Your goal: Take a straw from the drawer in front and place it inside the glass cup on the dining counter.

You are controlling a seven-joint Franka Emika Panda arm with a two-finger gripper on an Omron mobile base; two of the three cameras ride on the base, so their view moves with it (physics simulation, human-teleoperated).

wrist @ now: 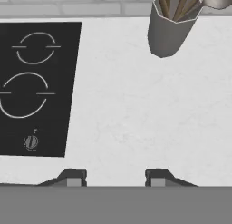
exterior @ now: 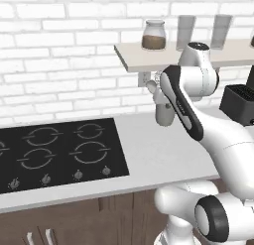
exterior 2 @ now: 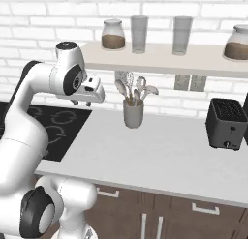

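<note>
Simulated kitchen, white brick wall (exterior 2: 29, 30) behind. White surface (exterior 2: 164, 156) running along that wall, dark brown cabinet fronts (exterior 2: 145, 214) with pale handles beneath. Black hob (exterior: 54, 152) set flush into the surface on the left, ring markings and a row of small knobs along its front edge. Grey crock (exterior 2: 133, 113) standing upright on the surface near the wall, just right of the hob, packed with spoons (exterior 2: 138, 88). Black toaster (exterior 2: 225, 123) farther right on the same surface, well apart from the crock. Pale shelf (exterior 2: 160, 59) fixed to the wall above, carrying a lidded jar of brown powder (exterior 2: 113, 35), two tall clear glasses (exterior 2: 139, 34) beside it, and another brown-powder jar (exterior 2: 237, 43) at the far right. Wall sockets (exterior 2: 190, 82) under the shelf.

Hand (wrist: 115, 175) held above the surface, looking straight down between hob edge and crock, touching nothing. Fingers (wrist: 72, 177) standing apart, bare white surface visible between them, nothing gripped.

Straw and dining counter: whereabouts cannot be told from these views. Cabinet fronts below the surface all shut as far as visible.
</note>
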